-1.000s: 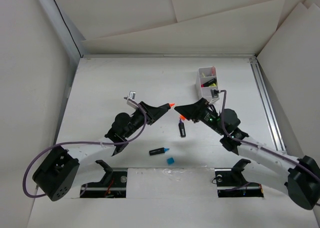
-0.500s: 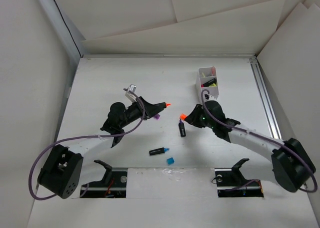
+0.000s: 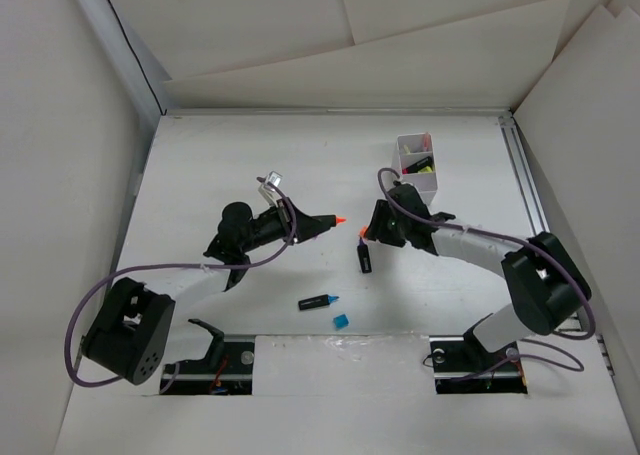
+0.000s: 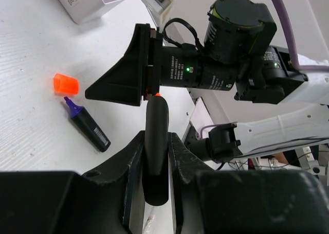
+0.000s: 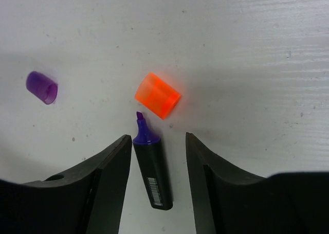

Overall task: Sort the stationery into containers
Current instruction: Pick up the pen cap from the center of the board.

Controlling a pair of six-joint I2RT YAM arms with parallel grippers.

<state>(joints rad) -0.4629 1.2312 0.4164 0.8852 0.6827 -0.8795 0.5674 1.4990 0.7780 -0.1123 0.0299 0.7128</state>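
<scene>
Top external view of a white table (image 3: 200, 165), with two black robot arms reaching inward from the near edge. The left gripper (image 3: 318, 223) is clamped tight on the black barrel of an uncapped orange highlighter (image 3: 333, 221), whose orange tip points right, toward the other arm. The left wrist view shows both fingers (image 4: 134, 157) pressed against the barrel. It also shows the tip ending just short of the other arm's black finger.

The right gripper (image 3: 369, 232) sits low near the middle of the table, its jaws parted and gripping nothing. In the right wrist view, its two fingers stand on either side of a purple highlighter (image 5: 153, 175). That highlighter lies uncapped on the table with a narrow gap showing on each side and its tip pointing away from the wrist. An orange cap (image 5: 158, 95) lies just beyond the tip, close beside it. A purple cap (image 5: 41, 87) lies off to the left in that view, well apart from both.

Closer to the arm bases lie a blue highlighter (image 3: 318, 301) and, just beside it, a loose blue cap (image 3: 341, 321). A white box (image 3: 416, 163) stands toward the far right of the table, with yellow and pink stationery showing inside.
</scene>
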